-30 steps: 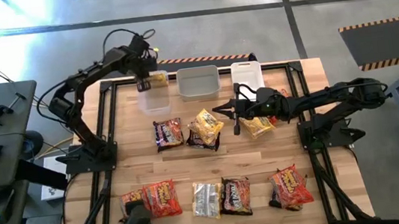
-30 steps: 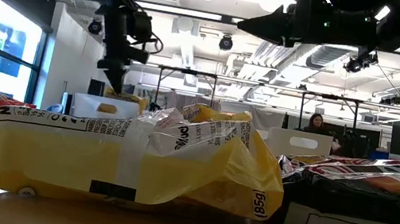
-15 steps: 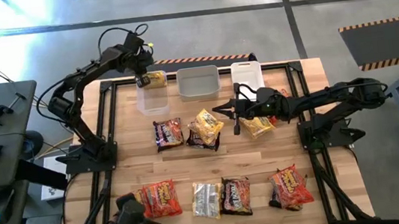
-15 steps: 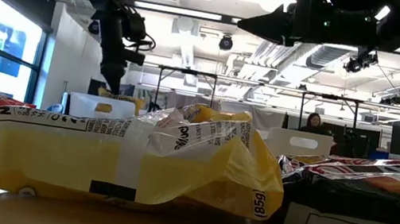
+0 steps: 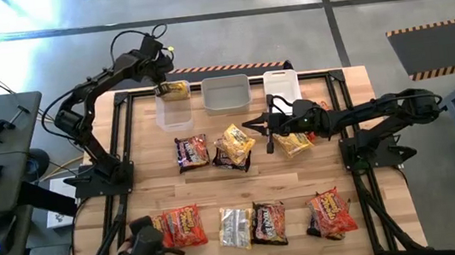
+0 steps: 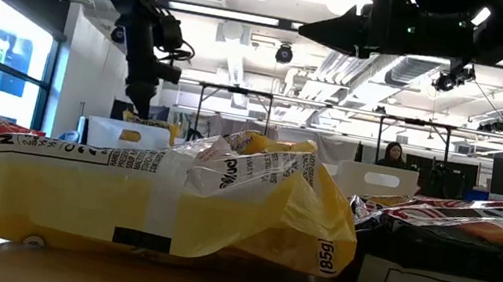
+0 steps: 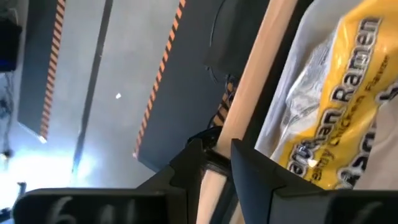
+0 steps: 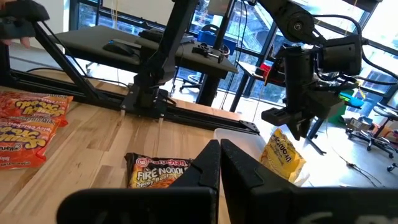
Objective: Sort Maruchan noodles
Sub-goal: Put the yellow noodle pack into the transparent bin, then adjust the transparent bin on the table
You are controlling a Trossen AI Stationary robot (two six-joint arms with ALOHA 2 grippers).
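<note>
My left gripper (image 5: 159,77) hangs over the far rim of the leftmost clear tub (image 5: 176,109). Its fingers (image 7: 186,167) stand a small gap apart and hold nothing. A yellow noodle packet (image 5: 177,89) leans in that tub against its far wall, and shows as the yellow packet (image 7: 339,106) beside the fingers. My right gripper (image 5: 253,126) is shut and empty, hovering above the table between a yellow packet (image 5: 235,146) and another yellow packet (image 5: 293,144) under its arm. A dark packet (image 5: 191,150) lies flat to the left.
Two more clear tubs (image 5: 225,93) (image 5: 281,83) stand along the far edge. A near row holds a red-orange packet (image 5: 183,225), a pale one (image 5: 235,227), a dark one (image 5: 267,222) and a red-orange one (image 5: 332,213). A person's hand with a dark object (image 5: 143,253) is at the near-left corner.
My left gripper has drawn back a little up and toward the table's far-left corner, away from the yellow packet, which stays leaning in the leftmost tub. The person's dark object has moved over the near-left end of the packet row and a little away from the near edge.
</note>
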